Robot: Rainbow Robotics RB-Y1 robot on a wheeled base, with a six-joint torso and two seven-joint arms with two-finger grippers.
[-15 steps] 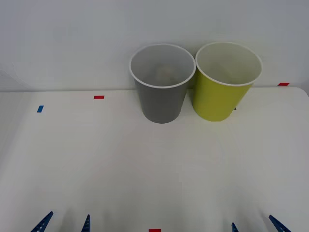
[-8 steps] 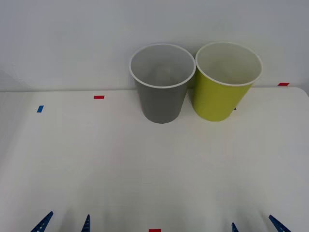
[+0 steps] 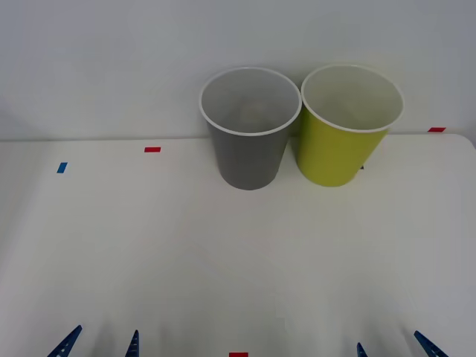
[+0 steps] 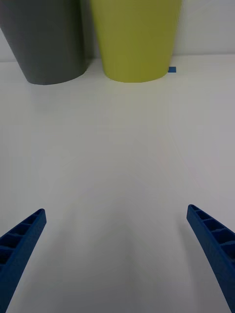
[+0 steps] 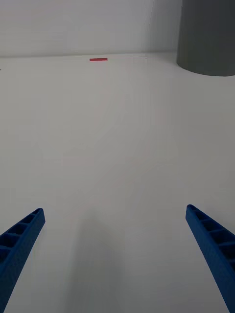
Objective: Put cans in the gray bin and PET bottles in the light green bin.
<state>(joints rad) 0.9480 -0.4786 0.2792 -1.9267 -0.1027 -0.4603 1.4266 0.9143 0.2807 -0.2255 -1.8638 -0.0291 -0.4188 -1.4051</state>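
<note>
Gray bin and light green bin stand well beyond both open pincers.

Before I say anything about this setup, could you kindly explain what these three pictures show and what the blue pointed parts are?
This is a two-armed robot at a white table. The wide picture comes from a camera above its arms, looking forward and down. The blue ribbed points at the near edge are its fingers: the left gripper and the right gripper, both open, low over the table and holding nothing.

The two tall pictures come from cameras on the wrists, each looking out between that arm's own fingers.

At the far side stand two cup-shaped bins side by side, the gray bin and the light green bin. Something pale and blurred lies at the bottom of the gray one; I cannot tell what. Small red and blue tape marks dot the table.
</note>
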